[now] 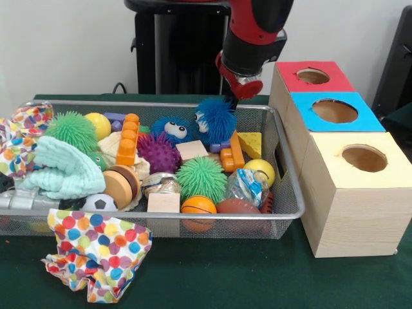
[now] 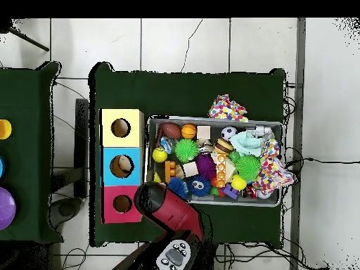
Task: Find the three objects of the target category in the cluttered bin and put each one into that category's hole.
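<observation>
Fingers [image 1: 233, 98] can't be read: arm's red wrist hangs low over bin's back right corner, tips lost against the blue fuzzy toy [image 1: 216, 120], so open/shut or holding sth is not clear. Overhead view no help, arm covers them.

Bin [image 1: 283, 161] is a wire basket on the green desk [image 1: 212, 277], packed: spiky green ball [image 1: 201, 178], purple spiky ball [image 1: 158, 152], second blue googly-eyed toy [image 1: 172, 127], yellow ball [image 1: 260, 170], mini basketball [image 1: 197, 206], football [image 1: 237, 206], wood blocks, orange plastic bricks, cloths. Target category not stated; fuzzy/spiky toys nearest the arm look likely, but that's a guess.

Boxes w/ holes stand just right of bin: red [image 1: 313, 76], blue [image 1: 335, 111], yellow [image 1: 364, 158]. Overhead shows sth already inside blue hole.

Risks:
- tips snag on wire rim, since arm is right at the corner
- soft toy squashes & slips on lift
- neighbours dragged out w/ it, clutter is tight
- wrong hole picked
- toy wider than hole, sits on top instead of dropping
</observation>
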`<action>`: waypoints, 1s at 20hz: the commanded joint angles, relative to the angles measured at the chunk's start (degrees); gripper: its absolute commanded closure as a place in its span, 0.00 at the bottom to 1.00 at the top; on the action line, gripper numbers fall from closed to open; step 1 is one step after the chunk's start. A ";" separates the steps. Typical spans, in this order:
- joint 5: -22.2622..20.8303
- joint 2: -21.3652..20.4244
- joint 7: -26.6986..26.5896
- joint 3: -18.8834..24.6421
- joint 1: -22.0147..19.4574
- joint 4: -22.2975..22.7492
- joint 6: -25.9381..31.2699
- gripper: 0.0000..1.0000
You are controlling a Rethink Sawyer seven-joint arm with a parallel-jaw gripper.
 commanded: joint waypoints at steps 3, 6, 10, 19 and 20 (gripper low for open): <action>5.32 1.30 19.41 6.04 2.94 2.40 2.52 1.00; 5.92 1.35 17.24 6.91 1.95 3.01 0.95 1.00; 3.42 2.56 12.65 5.21 0.90 2.25 -0.74 0.00; 1.42 4.36 10.01 3.20 -0.27 0.53 -2.90 0.00; 1.44 4.37 9.75 3.46 -0.61 0.48 -3.08 0.00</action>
